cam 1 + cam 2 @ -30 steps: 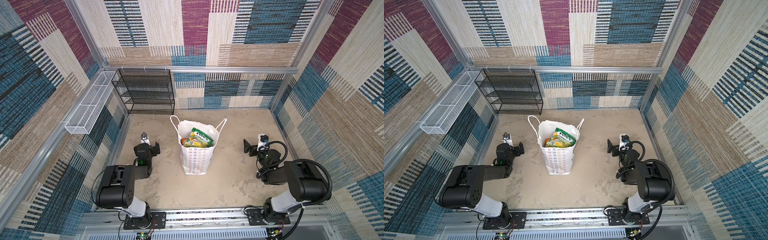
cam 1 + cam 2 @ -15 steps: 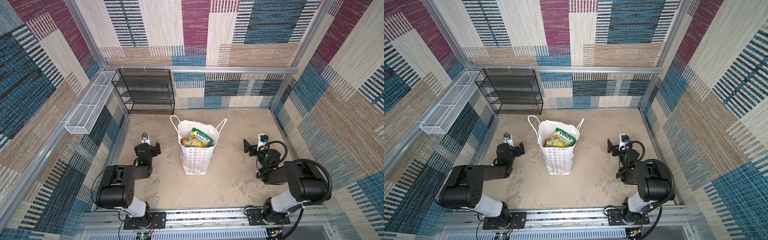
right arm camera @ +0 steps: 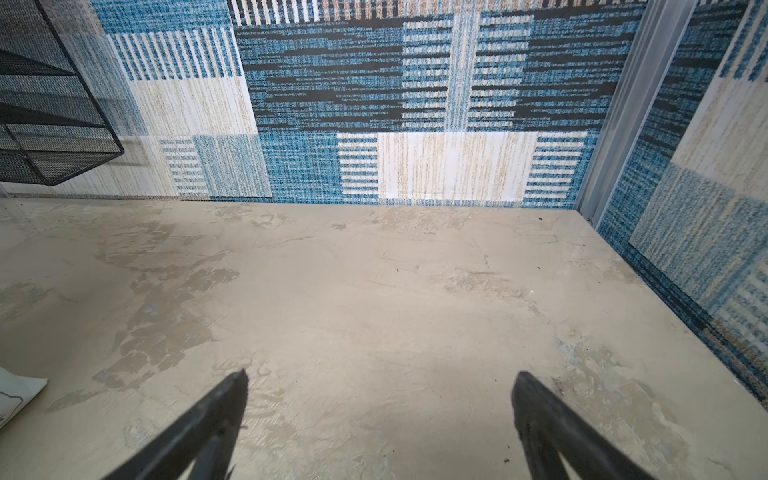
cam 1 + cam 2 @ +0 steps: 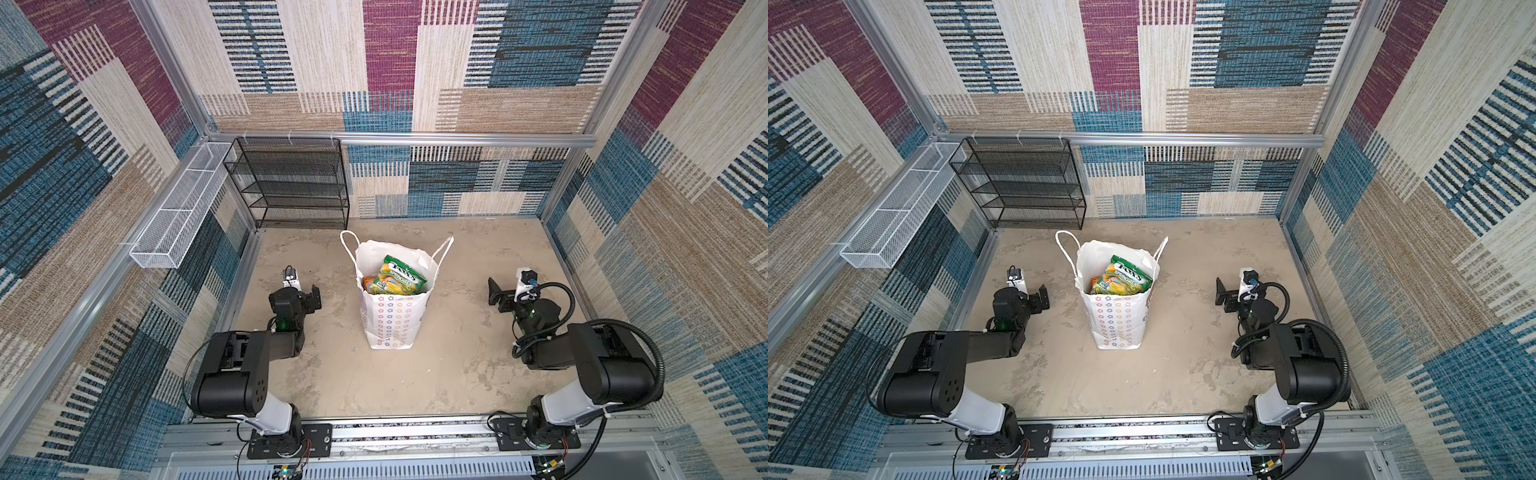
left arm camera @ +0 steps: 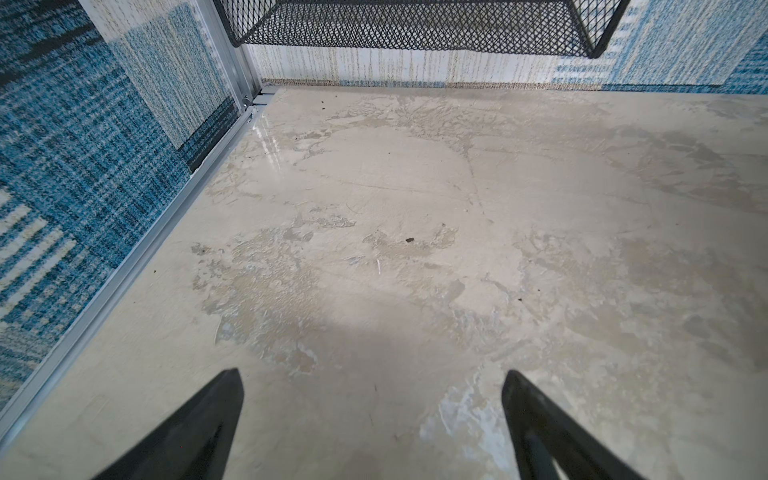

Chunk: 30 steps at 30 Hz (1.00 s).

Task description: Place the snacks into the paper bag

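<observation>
Both top views: paper bag (image 4: 392, 322) (image 4: 1115, 326) stands upright at centre of frame on the beige table (image 4: 415, 382), mouth open, cord handles up; snacks (image 4: 400, 277) (image 4: 1126, 279) sit inside it, a green FOX'S packet on top w/ yellow-green and orange ones under it, all below the rim; black mesh rack (image 4: 291, 187) at upper left against the back wall, white wire basket (image 4: 178, 210) on the left wall just beside it; left gripper (image 4: 311, 297) left of the bag, right gripper (image 4: 496, 293) right of it, both low and well apart from the bag. Left wrist view: left gripper (image 5: 370, 373) w/ fingers (image 5: 199, 432) spread wide at bottom of frame over bare table; rack's lowest shelf (image 5: 415, 25) along the top edge. Right wrist view: right gripper (image 3: 381, 375) w/ fingers (image 3: 195, 428) likewise spread wide at bottom of frame over bare table; rack (image 3: 45, 124) at upper left; a white corner of the bag (image 3: 18, 392) at the lower-left edge. Vs a sec ago: no difference; bag, packets and both arms in the same places, fingers just as wide.
</observation>
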Each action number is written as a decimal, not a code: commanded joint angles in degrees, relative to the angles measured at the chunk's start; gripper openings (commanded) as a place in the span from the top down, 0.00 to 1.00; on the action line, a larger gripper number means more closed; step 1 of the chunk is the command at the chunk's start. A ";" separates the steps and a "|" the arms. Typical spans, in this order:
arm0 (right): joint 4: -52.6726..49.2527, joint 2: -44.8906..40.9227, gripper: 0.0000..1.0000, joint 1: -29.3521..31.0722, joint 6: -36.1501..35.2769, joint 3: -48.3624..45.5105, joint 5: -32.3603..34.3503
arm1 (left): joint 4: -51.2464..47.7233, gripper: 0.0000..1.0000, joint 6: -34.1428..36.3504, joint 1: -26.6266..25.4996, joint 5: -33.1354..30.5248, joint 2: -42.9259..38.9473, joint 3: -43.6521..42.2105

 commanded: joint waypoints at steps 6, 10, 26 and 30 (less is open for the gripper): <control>1.55 -0.66 0.00 1.07 -0.43 -0.64 2.73 | 2.05 0.00 0.55 0.10 3.30 -0.11 -0.03; 1.55 -0.66 0.00 1.24 -0.53 -0.62 2.99 | 1.96 0.00 0.56 0.10 3.34 -0.17 0.04; 1.90 -0.84 0.00 1.70 -0.66 -0.92 4.04 | 2.02 0.00 0.56 0.10 3.29 -0.20 -0.03; 1.91 -0.84 0.00 1.76 -0.66 -0.95 3.99 | 1.97 0.00 0.50 0.06 3.27 -0.18 0.02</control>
